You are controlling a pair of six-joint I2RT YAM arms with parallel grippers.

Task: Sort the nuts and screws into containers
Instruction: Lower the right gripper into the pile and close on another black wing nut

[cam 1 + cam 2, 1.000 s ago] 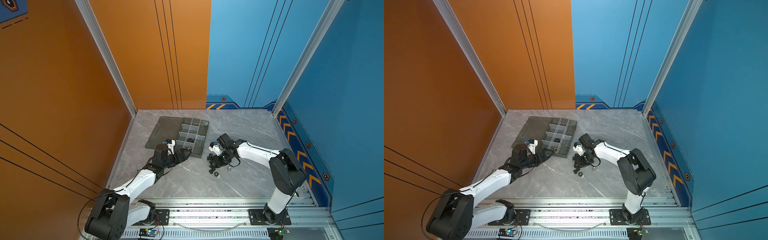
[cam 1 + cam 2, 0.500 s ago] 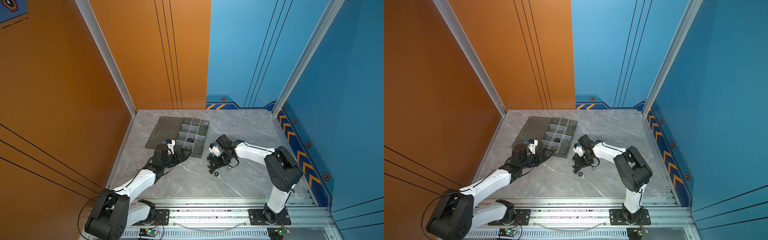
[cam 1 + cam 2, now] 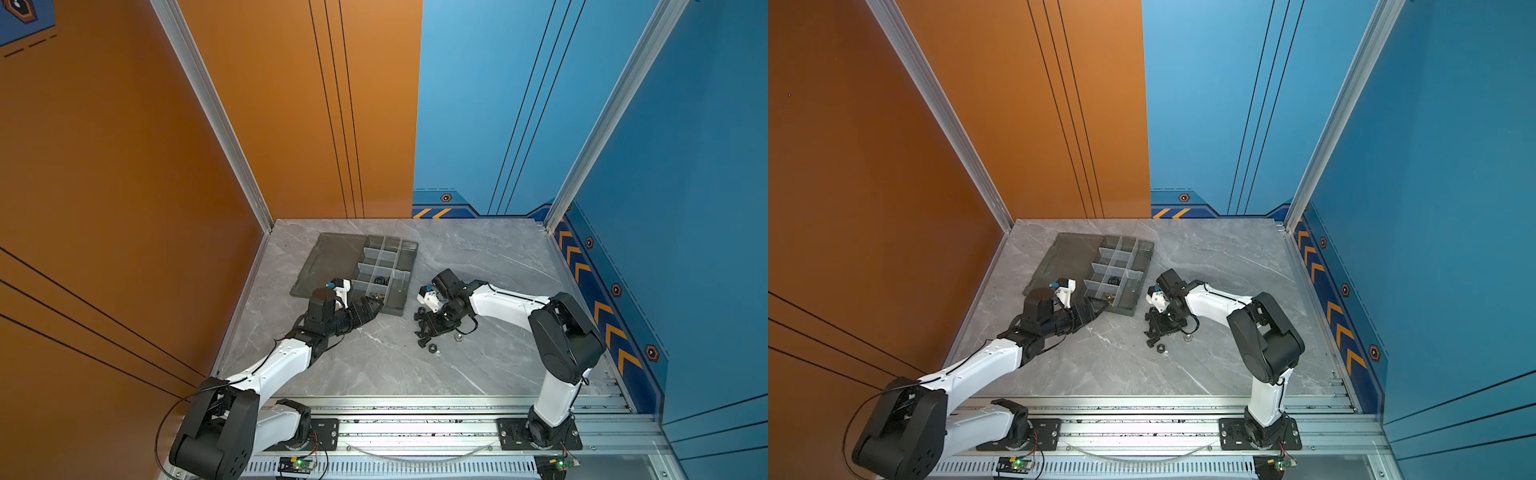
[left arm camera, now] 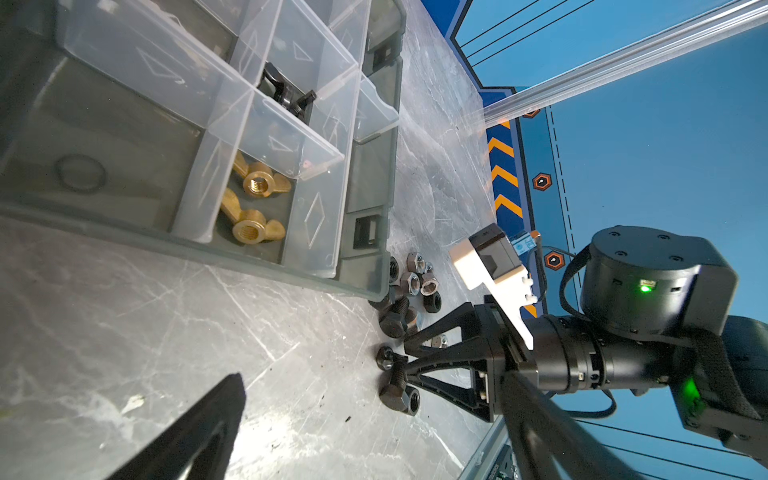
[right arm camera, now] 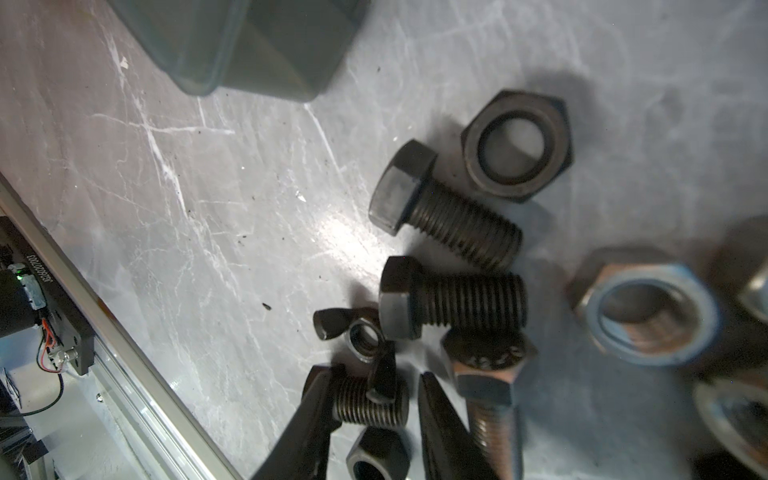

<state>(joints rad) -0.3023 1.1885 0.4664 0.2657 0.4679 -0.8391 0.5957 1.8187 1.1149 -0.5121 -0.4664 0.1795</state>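
Right pincer (image 5: 374, 371): half closed and low over the bench (image 5: 208, 208), its fingers (image 5: 307, 415) on either side of a black screw (image 5: 370, 405) that lies on its side. The gap is narrow, but I cannot tell whether the screw is clamped or only bracketed.
Left pincer (image 3: 374, 306): released, jaws wide, tips at the near edge of the tray (image 3: 410, 266).
On the screw: a black wing nut (image 5: 365, 332) leans across its threads.
Other screws (image 5: 444, 216): two black ones lie side by side just ahead of the fingers. A third, browner on the shaft, lies just beside one finger.
Loose nuts (image 5: 517, 145): a black hex one lies flat beyond the screws, with a silver nut (image 5: 648, 307) near it. Another black one sits between the fingers, closer to the palm.
Pile (image 3: 432, 328): in both top views it lies on the bench just right of the tray's near corner, under the right pincer. One silver nut and two black pieces lie a little apart on the near side.
Cells (image 4: 291, 137): clear dividers in the dark grey tray. Two brass wing nuts (image 4: 257, 183) lie in a near cell by the left pincer, and black wing nuts (image 4: 286, 93) in the cell behind it.
Lid (image 3: 328, 257): flat on the bench, touching the tray's left side.
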